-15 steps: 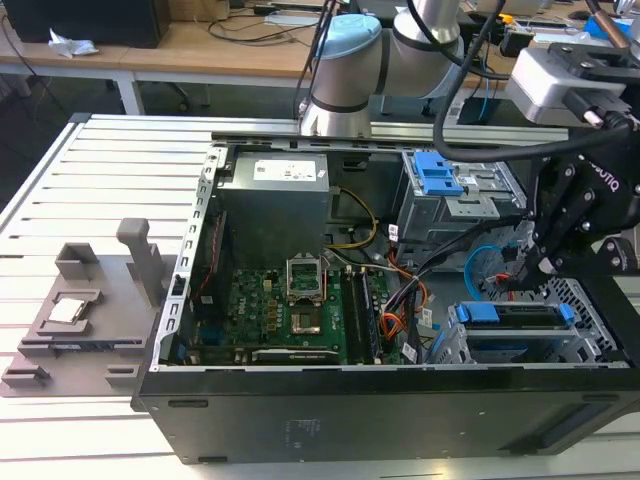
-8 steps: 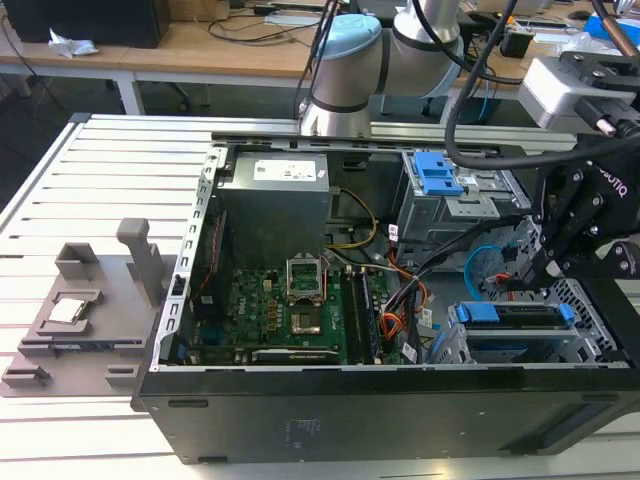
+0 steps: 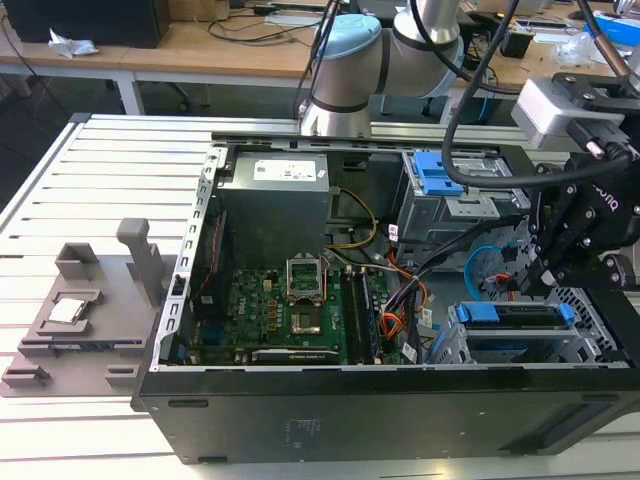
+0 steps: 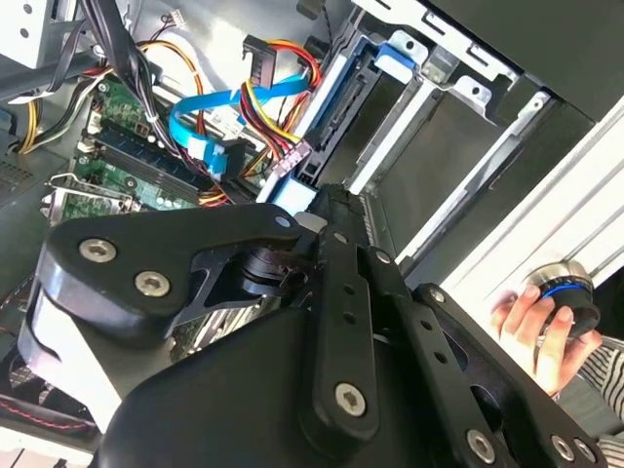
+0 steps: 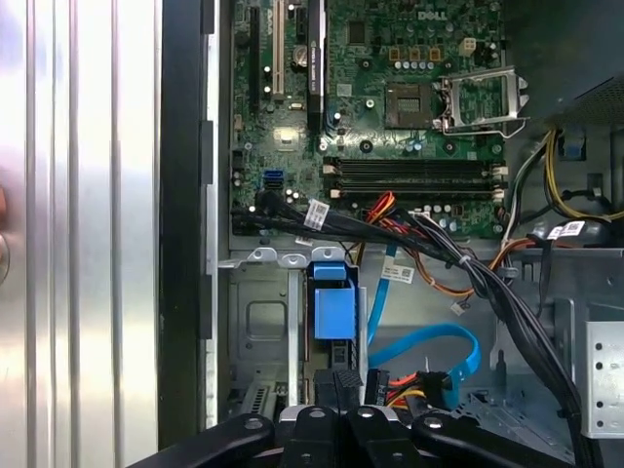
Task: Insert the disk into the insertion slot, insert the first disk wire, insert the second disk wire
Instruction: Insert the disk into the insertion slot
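One open PC case (image 3: 300,420) lies on the slatted table (image 3: 100,170). At the exterior view's right the gripper (image 3: 548,272) hangs just above the insertion slot (image 3: 520,350); it is closed. The disk (image 3: 515,318) sits inside it w/ its blue carrier. The second disk wire (image 5: 424,337) loops beside it.

A black computer case (image 3: 330,410) lies open on a white slatted metal worktop (image 3: 90,170). Inside it are a green motherboard (image 3: 280,310) and a grey power-supply box (image 3: 275,205). At the exterior view's right, the flat silver-grey disk in its bright blue carrier (image 3: 515,313) sits in the perforated sheet-metal insertion slot (image 3: 500,348). The arm's black claw (image 3: 540,270) hangs just above it, beside a looping thin light-blue flat cable (image 3: 478,262).
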Robot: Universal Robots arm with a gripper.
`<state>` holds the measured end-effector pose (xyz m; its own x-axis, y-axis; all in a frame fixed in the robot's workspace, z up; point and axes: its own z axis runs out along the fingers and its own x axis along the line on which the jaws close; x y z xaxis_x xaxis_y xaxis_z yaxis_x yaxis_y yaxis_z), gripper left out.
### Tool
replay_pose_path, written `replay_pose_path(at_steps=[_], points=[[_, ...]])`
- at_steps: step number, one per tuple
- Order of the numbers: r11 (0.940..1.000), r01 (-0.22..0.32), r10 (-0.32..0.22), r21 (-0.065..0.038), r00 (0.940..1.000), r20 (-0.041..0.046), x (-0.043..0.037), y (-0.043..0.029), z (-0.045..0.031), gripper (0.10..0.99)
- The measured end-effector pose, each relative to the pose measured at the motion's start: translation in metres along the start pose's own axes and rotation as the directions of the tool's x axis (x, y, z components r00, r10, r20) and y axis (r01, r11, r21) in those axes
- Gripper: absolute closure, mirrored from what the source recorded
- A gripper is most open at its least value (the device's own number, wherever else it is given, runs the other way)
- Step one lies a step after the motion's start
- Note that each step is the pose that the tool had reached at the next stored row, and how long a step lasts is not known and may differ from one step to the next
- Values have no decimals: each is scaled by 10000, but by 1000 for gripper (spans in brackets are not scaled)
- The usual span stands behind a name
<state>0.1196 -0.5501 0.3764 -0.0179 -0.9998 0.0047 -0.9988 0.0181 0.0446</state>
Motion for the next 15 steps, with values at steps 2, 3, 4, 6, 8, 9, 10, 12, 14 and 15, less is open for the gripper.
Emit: replay_pose_path(at_steps=[2, 3, 4, 6, 8, 9, 10, 12, 14, 15], points=[[10000, -1, 1, -2, 10000, -1, 0, -23, 33, 980], [10000, -2, 2, -2, 10000, 0, 0, -27, 43, 980], [10000, -3, 3, -2, 10000, 0, 0, -31, 51, 980], [10000, -3, 3, -2, 10000, -1, -1, -39, 64, 980], [10000, -2, 2, -2, 10000, -1, -1, -44, 68, 980], [10000, -2, 2, -2, 10000, -1, -1, -44, 68, 980], [10000, -2, 2, -2, 10000, -1, -1, -44, 68, 980], [10000, -3, 3, -2, 10000, -1, -1, -44, 68, 980], [10000, -2, 2, -3, 10000, 0, -1, -45, 69, 980], [10000, -2, 2, -2, 10000, -1, -1, -45, 68, 980]])
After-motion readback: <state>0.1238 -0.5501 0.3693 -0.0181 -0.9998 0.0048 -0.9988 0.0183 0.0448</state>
